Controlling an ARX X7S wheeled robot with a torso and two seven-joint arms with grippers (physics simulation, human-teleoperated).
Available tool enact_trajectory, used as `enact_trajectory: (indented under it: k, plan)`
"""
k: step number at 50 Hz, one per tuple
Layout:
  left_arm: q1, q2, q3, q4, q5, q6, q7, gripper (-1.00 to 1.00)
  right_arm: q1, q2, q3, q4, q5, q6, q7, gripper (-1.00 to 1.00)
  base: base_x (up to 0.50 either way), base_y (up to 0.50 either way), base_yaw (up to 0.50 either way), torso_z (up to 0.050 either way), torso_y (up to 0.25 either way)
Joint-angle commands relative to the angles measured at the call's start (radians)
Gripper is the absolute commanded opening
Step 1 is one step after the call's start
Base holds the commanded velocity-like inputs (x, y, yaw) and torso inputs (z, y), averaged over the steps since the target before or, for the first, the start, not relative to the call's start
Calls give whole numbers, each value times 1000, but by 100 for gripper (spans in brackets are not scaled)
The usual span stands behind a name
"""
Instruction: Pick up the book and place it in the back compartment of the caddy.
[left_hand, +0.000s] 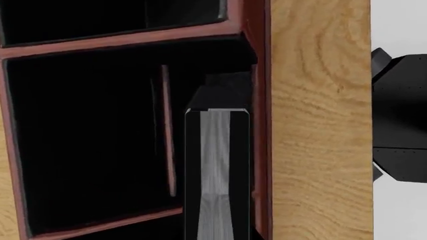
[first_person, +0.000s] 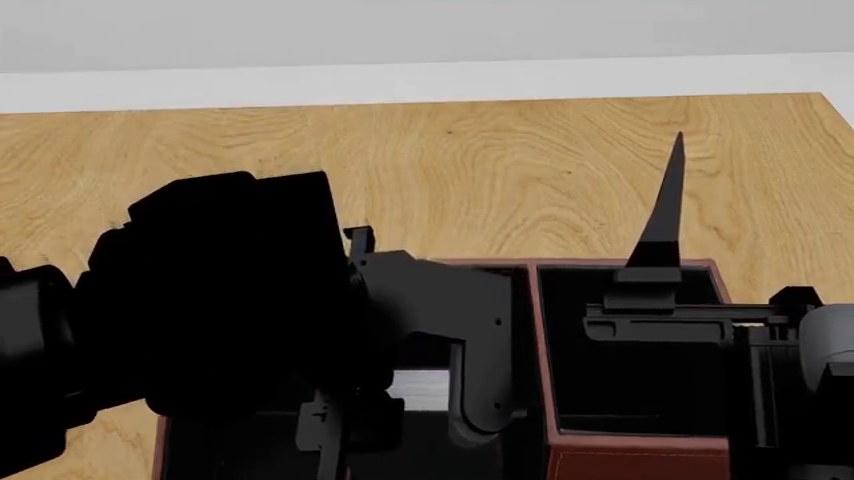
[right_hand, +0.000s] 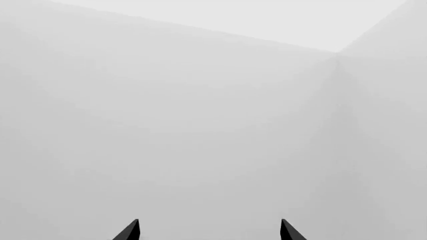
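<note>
The caddy (left_hand: 133, 39) has red-brown walls, black insides and thin dividers. The book (left_hand: 216, 170), black-covered with a grey page edge, stands on end inside one large section, close against the caddy's outer wall. It runs out from under the wrist camera, between the jaws of my left gripper (first_person: 414, 400), which is shut on it. In the head view the left arm hides most of the caddy's (first_person: 627, 462) left part, and only a pale strip of the book (first_person: 420, 385) shows. My right gripper (right_hand: 208, 230) is open and empty, raised above the caddy's right section, its fingers (first_person: 663, 205) pointing up.
The wooden table (first_person: 467, 170) stretches behind and to both sides of the caddy, and a strip of the table (left_hand: 320, 125) runs along the caddy's outer wall. White floor (first_person: 400, 80) lies beyond the far edge. A dark robot part (left_hand: 400, 125) shows past the table edge.
</note>
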Motion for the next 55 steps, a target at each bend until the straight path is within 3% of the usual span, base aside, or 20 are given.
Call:
enact_trajectory:
  k: [1,55]
  plan:
    - [17,1,-8,-12,23,13,-21,-100,2,-1,-3,1,0,-1,-3,100,0,0,0,0,0]
    - [143,1,-2,-137,139,162,-49,-100,14,-6,-15,12,-1,5,-12,100,0,0,0,0,1]
